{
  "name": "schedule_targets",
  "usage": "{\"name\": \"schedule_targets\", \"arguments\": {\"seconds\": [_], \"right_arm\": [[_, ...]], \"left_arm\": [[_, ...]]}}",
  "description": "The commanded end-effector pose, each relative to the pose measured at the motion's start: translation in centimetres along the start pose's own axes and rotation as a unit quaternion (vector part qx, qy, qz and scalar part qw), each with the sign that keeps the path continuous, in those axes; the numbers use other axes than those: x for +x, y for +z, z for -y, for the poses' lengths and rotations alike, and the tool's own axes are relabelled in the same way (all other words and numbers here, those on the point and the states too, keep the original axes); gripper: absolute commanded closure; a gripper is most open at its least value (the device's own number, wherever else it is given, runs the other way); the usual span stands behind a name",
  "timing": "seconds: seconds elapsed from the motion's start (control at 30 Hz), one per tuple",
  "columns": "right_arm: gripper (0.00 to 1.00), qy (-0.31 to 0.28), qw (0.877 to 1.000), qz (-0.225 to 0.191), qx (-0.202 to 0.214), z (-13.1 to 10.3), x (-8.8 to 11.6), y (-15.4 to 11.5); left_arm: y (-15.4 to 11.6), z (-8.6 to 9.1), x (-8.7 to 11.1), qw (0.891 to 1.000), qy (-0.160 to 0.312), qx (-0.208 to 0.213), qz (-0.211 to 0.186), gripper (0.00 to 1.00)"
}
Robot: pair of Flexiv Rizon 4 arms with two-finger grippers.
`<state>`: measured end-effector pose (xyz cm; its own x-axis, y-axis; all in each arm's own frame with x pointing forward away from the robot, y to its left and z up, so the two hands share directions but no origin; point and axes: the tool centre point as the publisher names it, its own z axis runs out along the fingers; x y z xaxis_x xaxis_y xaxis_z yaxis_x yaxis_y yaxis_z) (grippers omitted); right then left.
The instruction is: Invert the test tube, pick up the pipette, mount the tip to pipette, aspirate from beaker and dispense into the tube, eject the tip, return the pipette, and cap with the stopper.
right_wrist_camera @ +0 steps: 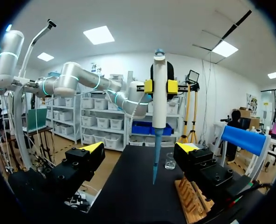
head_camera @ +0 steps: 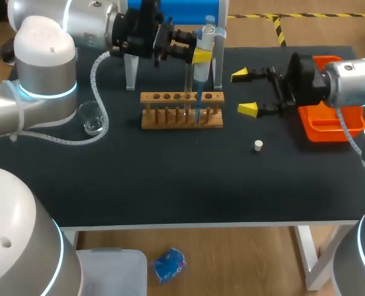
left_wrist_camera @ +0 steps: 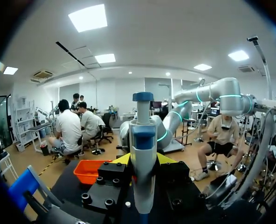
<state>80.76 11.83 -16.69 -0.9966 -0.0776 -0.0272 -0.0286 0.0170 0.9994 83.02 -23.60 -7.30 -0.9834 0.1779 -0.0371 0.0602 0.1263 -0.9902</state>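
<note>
My left gripper (head_camera: pixel 202 55) is shut on the white pipette (head_camera: pixel 205 52), which stands upright over the wooden rack (head_camera: pixel 181 112). Its blue tip (head_camera: pixel 198 105) hangs in the air, clear of the rack, beside a thin glass test tube (head_camera: pixel 187 92). In the left wrist view the pipette (left_wrist_camera: pixel 142 163) fills the gap of the gripper (left_wrist_camera: pixel 142 161). My right gripper (head_camera: pixel 247 92) stands open to the right of the rack, with nothing in it. Ahead of the right gripper (right_wrist_camera: pixel 139 154) I see the pipette (right_wrist_camera: pixel 159 93), my left gripper (right_wrist_camera: pixel 160 87) and the beaker (right_wrist_camera: pixel 170 161). The beaker (head_camera: pixel 91 117) is left of the rack. The white stopper (head_camera: pixel 258 145) lies on the table.
An orange tray (head_camera: pixel 330 120) sits at the table's right edge under my right arm. The pipette stand (head_camera: pixel 131 71) with its blue top is behind the rack. The left arm's white cable (head_camera: pixel 102 105) loops past the beaker.
</note>
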Motion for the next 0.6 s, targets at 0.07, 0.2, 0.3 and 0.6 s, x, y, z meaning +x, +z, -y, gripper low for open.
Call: {"name": "schedule_targets", "arguments": {"seconds": [0.07, 0.2, 0.3, 0.6], "right_arm": [[0.0, 0.023, 1.0, -0.003, 0.004, -0.4, -0.8, 1.9], [0.0, 0.042, 0.999, 0.001, 0.004, -1.0, -1.3, 2.8], [0.0, 0.042, 0.999, 0.004, 0.004, -1.7, -1.7, 3.4], [0.0, 0.037, 0.998, 0.043, 0.024, -3.1, -2.4, 5.7]], "left_arm": [[0.0, 0.0, 0.0, 1.0, 0.001, 0.001, -0.001, 1.0], [0.0, 0.0, 0.0, 1.0, 0.001, 0.001, -0.001, 1.0], [0.0, 0.0, 0.0, 1.0, 0.001, 0.001, -0.001, 1.0], [0.0, 0.0, 0.0, 1.0, 0.001, 0.001, -0.001, 1.0]]}}
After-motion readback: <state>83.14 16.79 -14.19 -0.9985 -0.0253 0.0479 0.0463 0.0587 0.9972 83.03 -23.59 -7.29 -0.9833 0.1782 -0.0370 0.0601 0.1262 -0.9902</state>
